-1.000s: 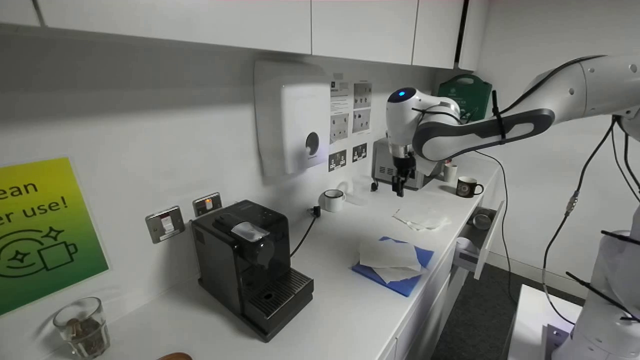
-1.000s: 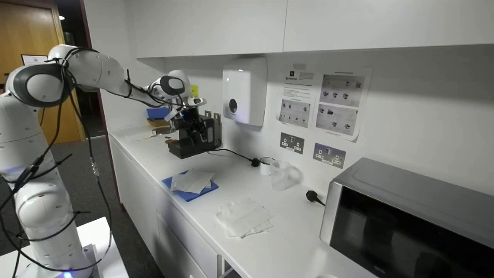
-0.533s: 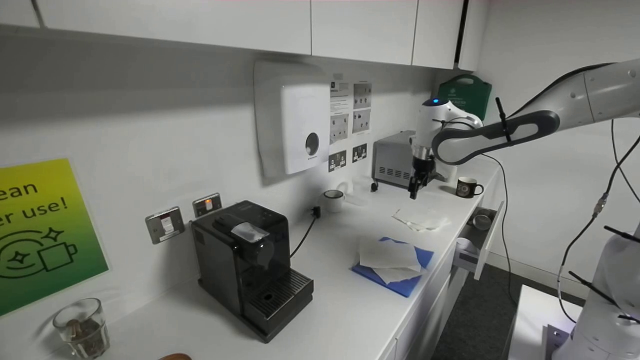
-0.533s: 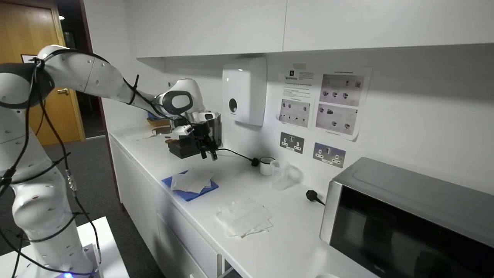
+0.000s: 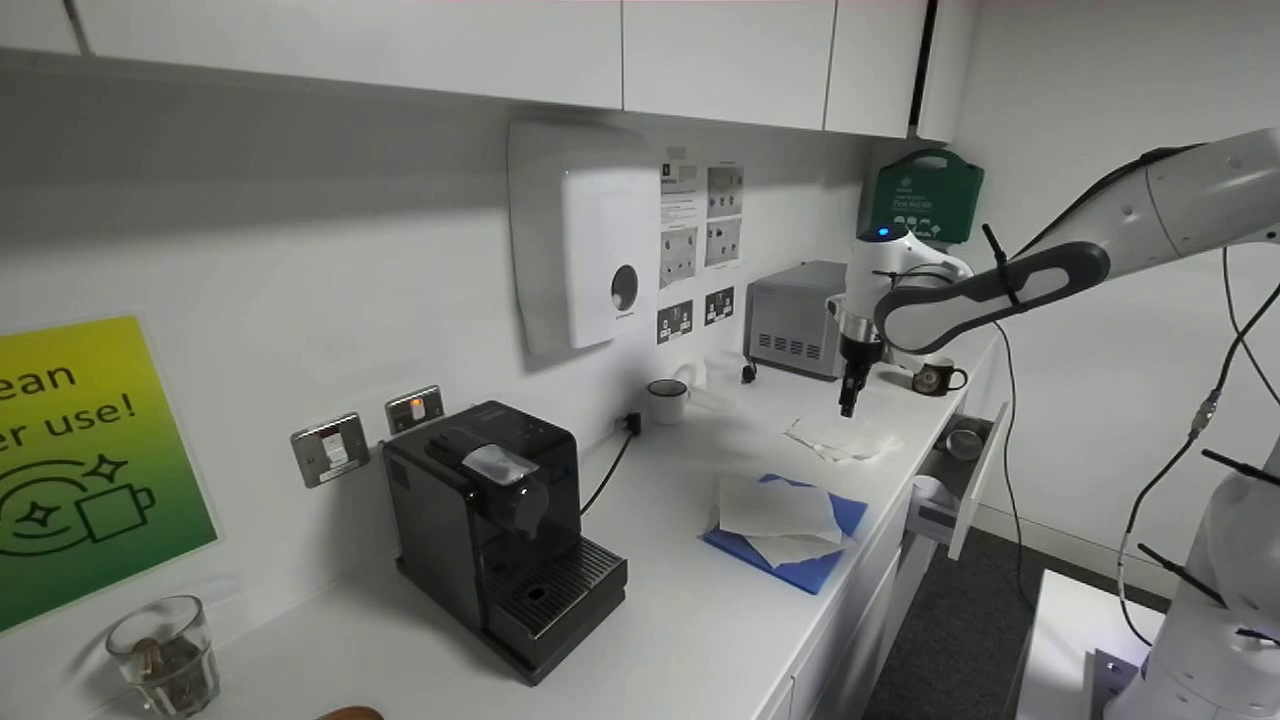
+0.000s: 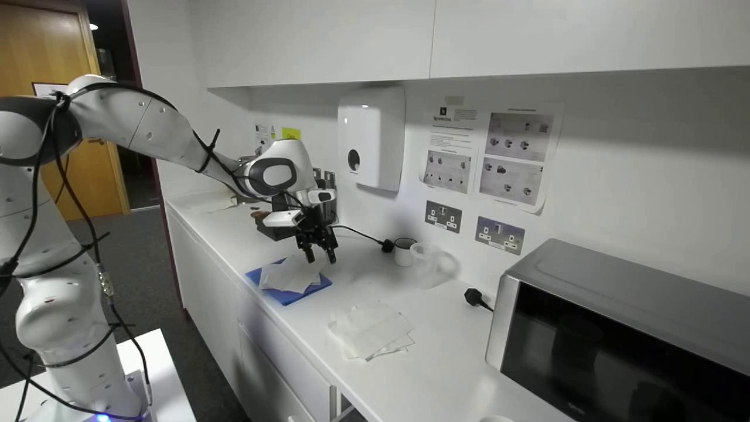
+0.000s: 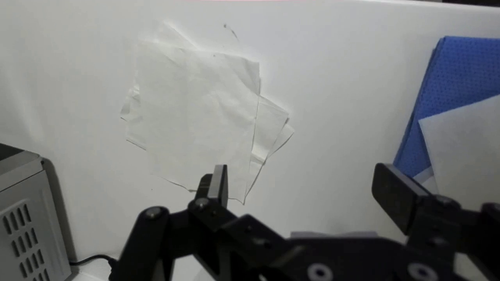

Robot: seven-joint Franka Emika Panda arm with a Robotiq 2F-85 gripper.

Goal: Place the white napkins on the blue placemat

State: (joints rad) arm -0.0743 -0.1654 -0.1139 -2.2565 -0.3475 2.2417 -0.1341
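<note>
Several white napkins (image 7: 203,109) lie in a loose, overlapping stack on the white counter, seen in both exterior views as well. Beside them is the blue placemat (image 6: 287,298), with white napkins (image 5: 780,510) spread across its middle and blue showing at the corners. My gripper (image 7: 300,177) hangs above the counter, open, with nothing between its fingers. In the wrist view its left finger overlaps the near edge of the loose stack, and its right finger overlaps the placemat's edge. In an exterior view the gripper (image 6: 321,258) points down, apart from the counter.
A black coffee machine (image 5: 500,530) and a microwave (image 6: 621,328) stand on the counter. By the wall are a white mug (image 6: 404,252) and a clear plastic cup (image 6: 425,265). A dark mug (image 5: 935,376) stands near an open drawer (image 5: 965,470). A dispenser (image 6: 372,138) hangs above.
My gripper has come lower and moved away from the coffee machine, toward the microwave side and the loose napkins. It has also turned. The napkins and placemat have not moved.
</note>
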